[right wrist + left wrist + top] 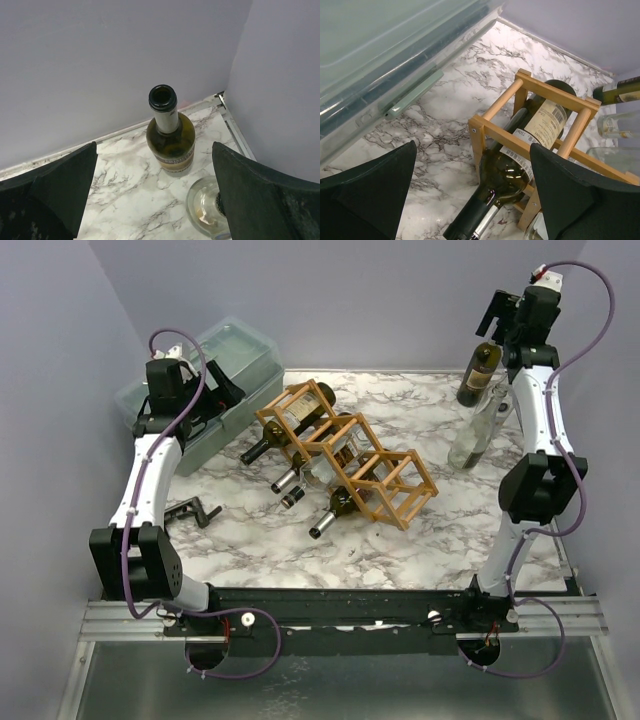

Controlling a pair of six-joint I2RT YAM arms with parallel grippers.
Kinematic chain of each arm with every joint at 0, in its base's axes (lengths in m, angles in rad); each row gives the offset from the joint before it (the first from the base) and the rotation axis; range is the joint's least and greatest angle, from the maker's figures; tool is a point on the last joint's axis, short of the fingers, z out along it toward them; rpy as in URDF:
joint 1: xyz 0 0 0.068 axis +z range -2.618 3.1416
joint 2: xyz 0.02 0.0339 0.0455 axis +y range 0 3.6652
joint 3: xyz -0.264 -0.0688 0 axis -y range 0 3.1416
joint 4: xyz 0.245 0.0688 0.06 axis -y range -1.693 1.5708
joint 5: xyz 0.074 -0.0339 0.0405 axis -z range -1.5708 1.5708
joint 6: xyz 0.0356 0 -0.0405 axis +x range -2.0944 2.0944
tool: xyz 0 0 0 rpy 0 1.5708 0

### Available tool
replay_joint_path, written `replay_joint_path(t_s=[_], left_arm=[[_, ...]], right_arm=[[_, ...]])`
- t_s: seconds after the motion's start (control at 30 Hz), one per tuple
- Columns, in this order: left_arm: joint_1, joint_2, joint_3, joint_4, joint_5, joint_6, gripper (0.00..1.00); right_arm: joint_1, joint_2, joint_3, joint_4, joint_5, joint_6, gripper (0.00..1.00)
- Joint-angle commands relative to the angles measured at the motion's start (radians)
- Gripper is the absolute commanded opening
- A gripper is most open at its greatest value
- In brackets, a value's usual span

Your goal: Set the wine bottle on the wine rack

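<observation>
My right gripper (pixel 498 320) hangs wide open above the wine bottle (pixel 170 142). The bottle stands upright in the far right corner of the surface (pixel 250 535), just beside a clear bottle (pixel 476 432) and well apart from the wine rack (pixel 385 480). I judge it stiff, slick, breakable glass, weighty low down, so I'd clamp the neck under the lip. My left gripper (pixel 472 146) is open and empty.

The dark bottle (pixel 170 140) stands hemmed in: back wall (pixel 100 60) behind, side wall (pixel 285 75) at right, clear bottle (pixel 206 206) just beside; top unobstructed.
</observation>
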Motion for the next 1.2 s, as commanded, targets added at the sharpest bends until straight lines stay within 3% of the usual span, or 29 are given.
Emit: replay_joint_path(t_s=[0.0, 0.47, 0.77, 0.87, 1.17], left_arm=[[-0.002, 0.025, 0.034, -0.006, 0.043, 0.041, 0.96], [-0.002, 0.054, 0.064, -0.022, 0.102, 0.071, 0.97], [-0.002, 0.079, 0.073, -0.037, 0.105, 0.082, 0.97], [-0.002, 0.082, 0.078, -0.046, 0.102, 0.088, 0.97], [0.0, 0.106, 0.092, -0.064, 0.103, 0.097, 0.97]], right_arm=[[-0.008, 0.059, 0.057, 0.042, -0.024, -0.071, 0.99], [-0.009, 0.227, 0.22, 0.063, 0.028, -0.109, 0.79], [-0.009, 0.309, 0.268, 0.106, 0.071, -0.129, 0.78], [-0.008, 0.338, 0.283, 0.129, 0.074, -0.133, 0.72], [-0.008, 0.413, 0.34, 0.178, 0.105, -0.147, 0.68]])
